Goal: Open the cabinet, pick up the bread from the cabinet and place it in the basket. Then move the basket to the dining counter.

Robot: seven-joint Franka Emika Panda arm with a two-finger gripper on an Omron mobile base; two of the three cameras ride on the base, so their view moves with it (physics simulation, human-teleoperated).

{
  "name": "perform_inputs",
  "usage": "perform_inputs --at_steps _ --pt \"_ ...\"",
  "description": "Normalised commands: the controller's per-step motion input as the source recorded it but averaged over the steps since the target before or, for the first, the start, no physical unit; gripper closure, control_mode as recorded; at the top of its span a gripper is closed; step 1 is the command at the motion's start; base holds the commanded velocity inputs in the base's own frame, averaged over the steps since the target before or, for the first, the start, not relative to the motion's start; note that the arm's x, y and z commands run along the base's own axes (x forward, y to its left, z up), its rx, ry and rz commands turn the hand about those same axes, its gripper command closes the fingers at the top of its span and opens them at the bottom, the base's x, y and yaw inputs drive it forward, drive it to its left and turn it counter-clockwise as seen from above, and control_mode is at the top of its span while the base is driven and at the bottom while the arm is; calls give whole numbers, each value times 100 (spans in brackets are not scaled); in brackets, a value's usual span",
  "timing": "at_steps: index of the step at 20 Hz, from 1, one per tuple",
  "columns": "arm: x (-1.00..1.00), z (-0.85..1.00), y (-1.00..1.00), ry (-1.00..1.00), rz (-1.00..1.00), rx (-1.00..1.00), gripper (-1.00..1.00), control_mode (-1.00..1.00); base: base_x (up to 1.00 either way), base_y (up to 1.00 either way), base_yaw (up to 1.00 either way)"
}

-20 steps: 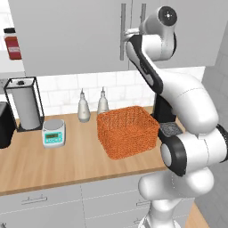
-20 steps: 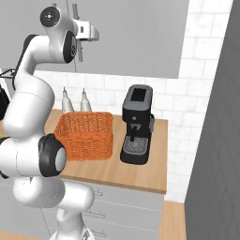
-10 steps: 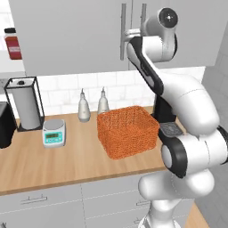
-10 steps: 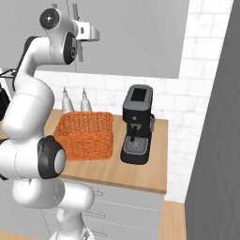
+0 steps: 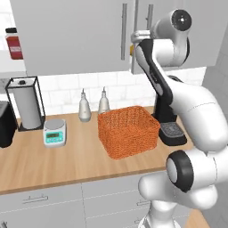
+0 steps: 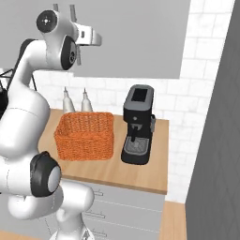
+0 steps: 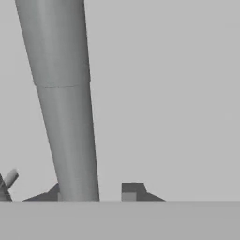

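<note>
gripper on cabinet handle, door already partly open

gripper [image 7: 96, 192] up at the cabinet [image 5: 71, 35], straddling one of the long vertical bar handles [image 7: 65, 108]. jaws narrowed round the bar: in hand view one dark tip sits just left of the bar's foot, other tip a little off to its right w/ a sliver of gap showing. so closing in on the handle, but can't tell for sure whether pads are pressing it yet. nothing else held.

how to do this step well (judgement):
- finish the squeeze first, get both pads seated on the bar before pulling further; bar looks slightly tilted in hand view, so square the wrist to it or grip may slip.
- pull along an arc round the door's hinge, not straight back; straight pull likely to drag pads off the bar or strain the arm.
- watch elbow + forearm, already folded tight under the cabinet in left base view; swinging door needs room.
- open wide enough to reach the shelf after.

where things are:
- handle: between the jaws, touching or nearly so.
- right cabinet door looks partly open in left base view, so a sliver of the yellow bread inside shows through the gap.
- basket [image 5: 128, 132] well below gripper on the counter [image 5: 53, 162], just beside the black coffee machine [image 6: 138, 124], two bottles [image 5: 84, 106] behind it.
- kitchen scale [image 5: 55, 132] and paper towel holder [image 5: 27, 102] further left, well apart from the arm.
</note>
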Motion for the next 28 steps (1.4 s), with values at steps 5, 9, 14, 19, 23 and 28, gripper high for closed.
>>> perform_inputs --at_steps 5,9,14,19,23,28 --pt "-85 0 -100 0 -5 6 100 -100 0 0 0" --pt "-91 0 -100 0 -3 6 100 -100 0 0 0" --pt "-90 0 -100 0 -2 5 100 -100 0 0 0" --pt "-87 0 -100 0 -1 6 100 -100 0 0 0" --pt "-84 0 -100 0 0 6 100 -100 0 0 0" --pt "-87 0 -100 0 0 6 100 -100 0 0 0"
